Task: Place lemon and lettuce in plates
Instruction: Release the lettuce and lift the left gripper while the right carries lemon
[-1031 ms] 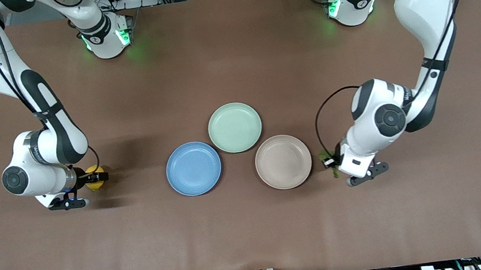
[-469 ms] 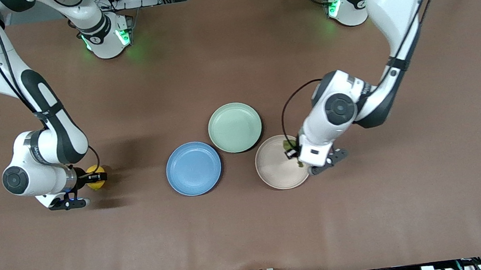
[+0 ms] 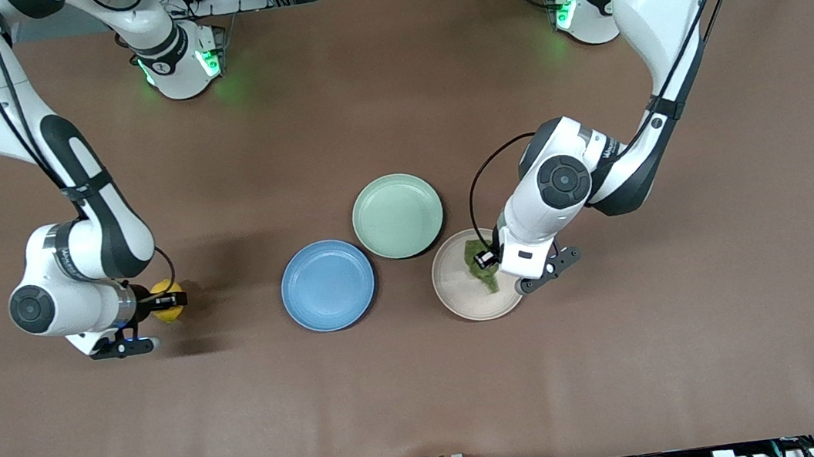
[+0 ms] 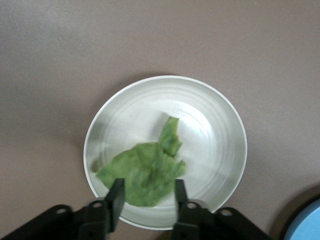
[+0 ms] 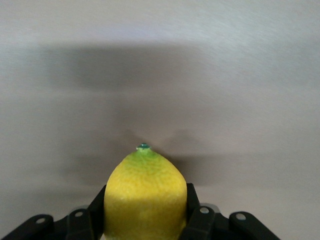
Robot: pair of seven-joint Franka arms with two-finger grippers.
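The dark green lettuce (image 3: 482, 267) is falling toward the cream-white plate (image 3: 458, 296). My left gripper (image 3: 495, 262) hangs just over it, open, with the leaf (image 4: 142, 172) showing below between its black fingers (image 4: 116, 200); the plate's rim (image 4: 227, 117) shows around it. My right gripper (image 3: 169, 300) is shut on the yellow lemon (image 3: 168, 303) toward the right arm's end of the table. In the right wrist view the lemon (image 5: 145, 195) fills the gap between the fingers of that gripper (image 5: 145, 212). The blue plate (image 3: 327, 285) is empty.
A pale mint-green plate (image 3: 398, 216) sits empty, close to the other two and farther from the front camera. The blue plate's edge shows in the left wrist view (image 4: 309, 224). Bare brown table lies between the lemon and the blue plate.
My left gripper carried the lettuce from the table beside the cream-white plate to over it and let go; the leaf is now falling toward the plate. My right gripper shifted slightly with the lemon.
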